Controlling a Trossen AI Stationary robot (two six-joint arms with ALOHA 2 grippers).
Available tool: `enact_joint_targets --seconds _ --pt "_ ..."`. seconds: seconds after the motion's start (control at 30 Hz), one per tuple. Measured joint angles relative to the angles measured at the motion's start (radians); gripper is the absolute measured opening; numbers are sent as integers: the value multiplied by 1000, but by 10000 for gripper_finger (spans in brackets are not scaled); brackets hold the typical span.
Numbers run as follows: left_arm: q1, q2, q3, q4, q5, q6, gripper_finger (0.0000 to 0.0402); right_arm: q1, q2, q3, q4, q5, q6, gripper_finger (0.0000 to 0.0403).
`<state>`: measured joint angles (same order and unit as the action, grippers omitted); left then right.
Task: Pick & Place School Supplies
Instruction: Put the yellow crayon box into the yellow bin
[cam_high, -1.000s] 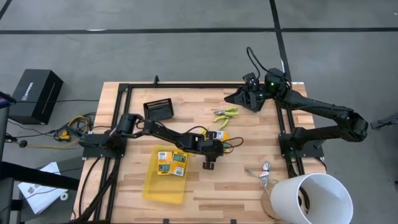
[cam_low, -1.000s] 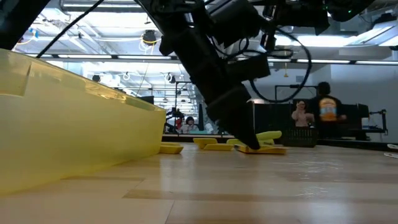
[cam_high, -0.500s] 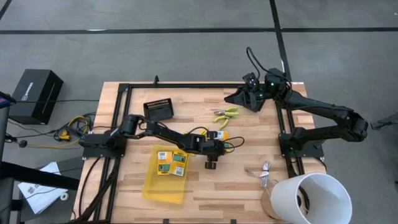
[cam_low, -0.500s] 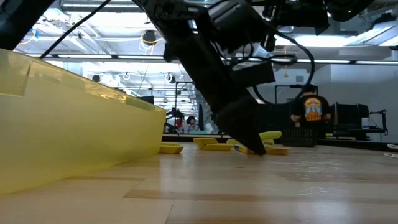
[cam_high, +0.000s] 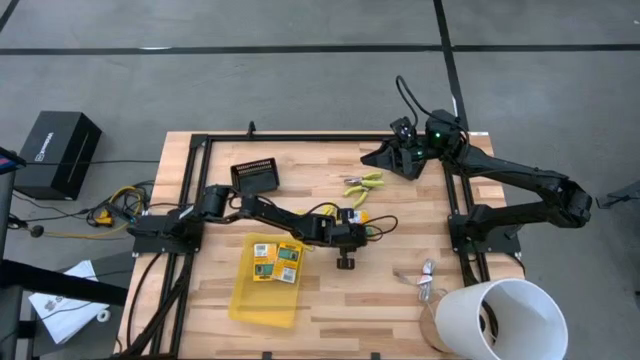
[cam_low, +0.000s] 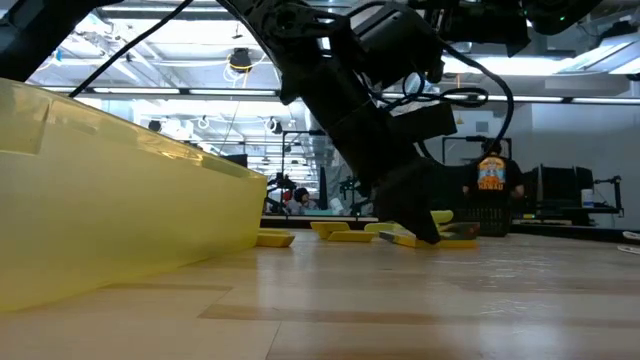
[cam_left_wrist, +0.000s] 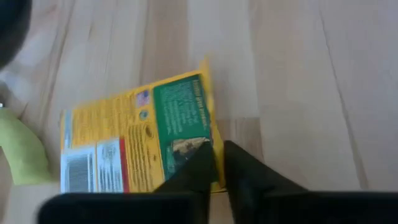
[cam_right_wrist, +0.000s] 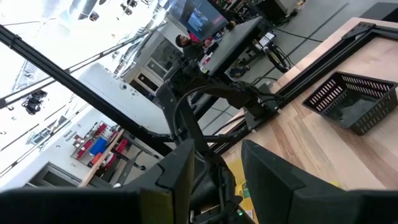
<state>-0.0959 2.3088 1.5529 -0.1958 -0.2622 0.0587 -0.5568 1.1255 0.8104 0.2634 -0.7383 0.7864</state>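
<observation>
A small printed box (cam_left_wrist: 137, 140), yellow and green with a barcode, lies on the wooden table (cam_high: 400, 240) near its middle, and my left gripper (cam_left_wrist: 219, 169) is shut on it. The same box (cam_high: 352, 216) shows in the high view beside the left gripper (cam_high: 348, 228). Yellow-green scissor-like tools (cam_high: 365, 183) lie farther back. Two more printed boxes (cam_high: 276, 262) lie in the translucent yellow tray (cam_high: 262, 300). My right gripper (cam_high: 385, 157) waits open above the far right part of the table, its fingers apart in the right wrist view (cam_right_wrist: 217, 180). My left gripper pinches the box's edge at its green-printed end (cam_left_wrist: 214, 155) between its two fingers, near a corner. The fingers (cam_left_wrist: 199, 171) come slanting down from above. The box lies flat on the wood.
A black mesh basket (cam_high: 255, 177) stands at the far left. A white bucket (cam_high: 500, 318) sits at the near right corner, with a small coiled white cable just to the left of it. The tray's yellow wall (cam_low: 120, 200) fills the low view's left. A person (cam_low: 490, 180) stands in the room behind.
My left gripper has moved down a little, onto the printed box. The box has stayed on the table.
</observation>
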Motion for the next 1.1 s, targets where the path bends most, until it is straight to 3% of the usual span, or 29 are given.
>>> enact_joint_targets --seconds 0.2,0.47,0.87,1.1 --pt "7 -2 -3 20 7 -26 4 0 0 0 3 -19 0 127" --pt "12 -97 -12 -9 15 -102 2 0 0 0 8 -22 0 127" --pt "27 -375 -8 -190 -20 -149 1 -3 0 0 99 -20 3 127" --pt "32 -564 -96 -336 -50 -191 1 -13 0 0 125 -20 -8 127"
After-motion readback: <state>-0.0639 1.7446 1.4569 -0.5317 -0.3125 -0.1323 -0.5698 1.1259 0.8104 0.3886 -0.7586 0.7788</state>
